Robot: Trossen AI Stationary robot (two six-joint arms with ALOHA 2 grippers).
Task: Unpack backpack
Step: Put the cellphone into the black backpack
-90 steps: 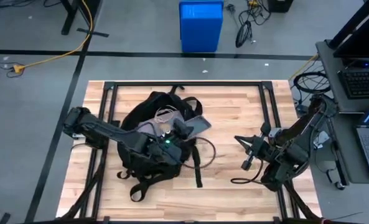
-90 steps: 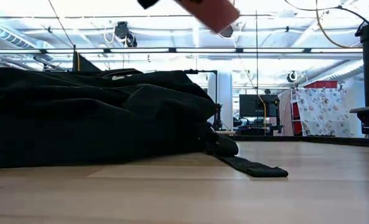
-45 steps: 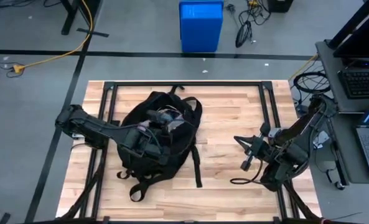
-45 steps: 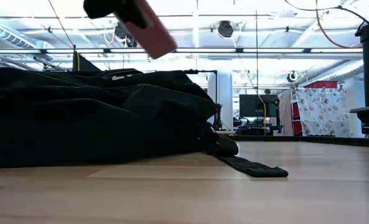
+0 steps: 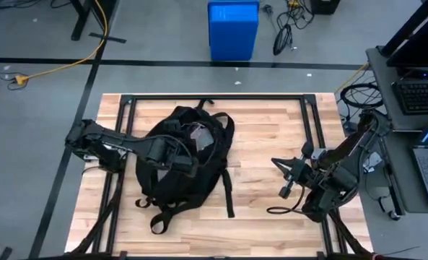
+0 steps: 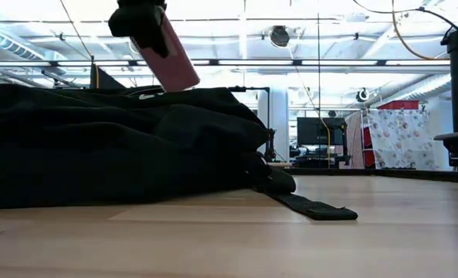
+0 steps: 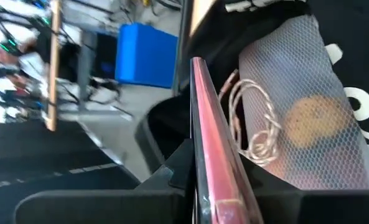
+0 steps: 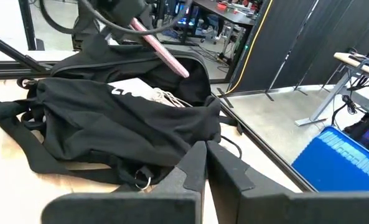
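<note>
Left gripper (image 7: 200,186) is pinching a thin pink tablet (image 7: 212,143) edge-on over the backpack (image 5: 177,170), so it's gotta be lifting straight and clearing the cord just past its fingertips, while the right gripper (image 5: 286,177) is idling, fingers looking closed.

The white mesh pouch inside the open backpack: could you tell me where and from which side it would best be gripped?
Probably from above, through the backpack's open mouth. The mesh pouch lies flat with a coiled cord on its edge; pinching a fold of loose mesh near that end seems best. The left gripper already holds a flat pink item; the right gripper waits aside.
</note>
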